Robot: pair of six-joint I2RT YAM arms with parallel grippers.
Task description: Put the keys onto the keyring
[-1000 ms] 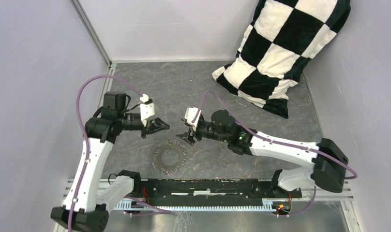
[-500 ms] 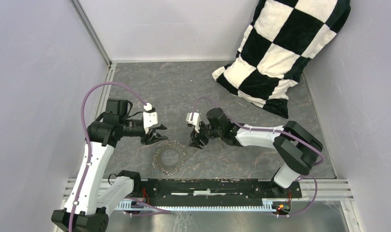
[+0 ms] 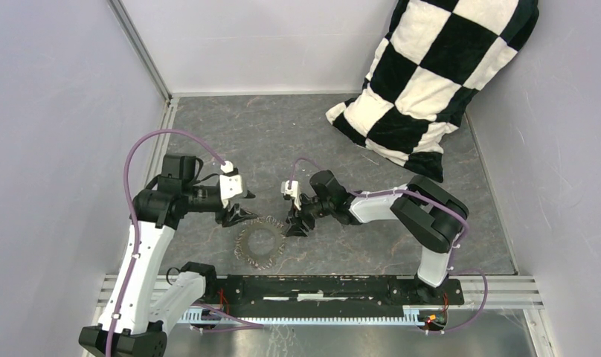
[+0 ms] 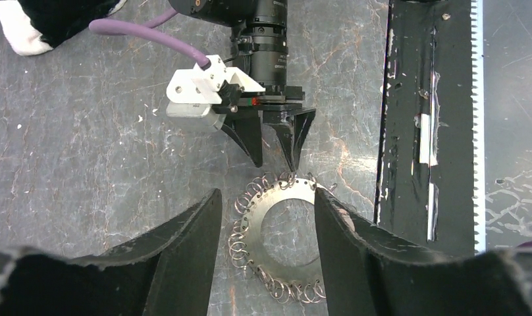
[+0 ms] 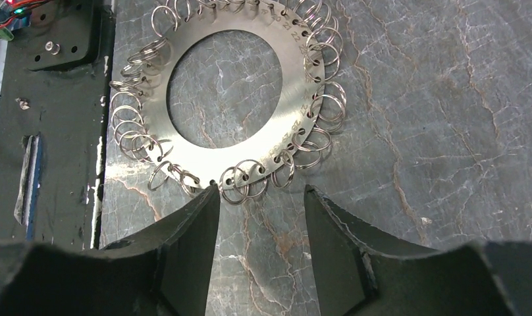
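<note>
Engraved numbers 21 and 22 on the keyring [image 5: 296,125] read only in the right wrist view, while left fingers [image 4: 178,257] and right fingers [image 5: 184,257] stand spread, empty, the left high up, the right at its rim.

Bright, even light, probably from overhead; only faint soft shadows on the grey worktop [image 3: 283,126]. Top view sharp corner to corner. Wrist views crisp on the keyring [image 5: 296,85], mild sheen on its metal plate. Fingers [image 5: 184,257] of the right claw [image 5: 261,191], close to the lens, are dark, soft-edged, with little detail.
</note>
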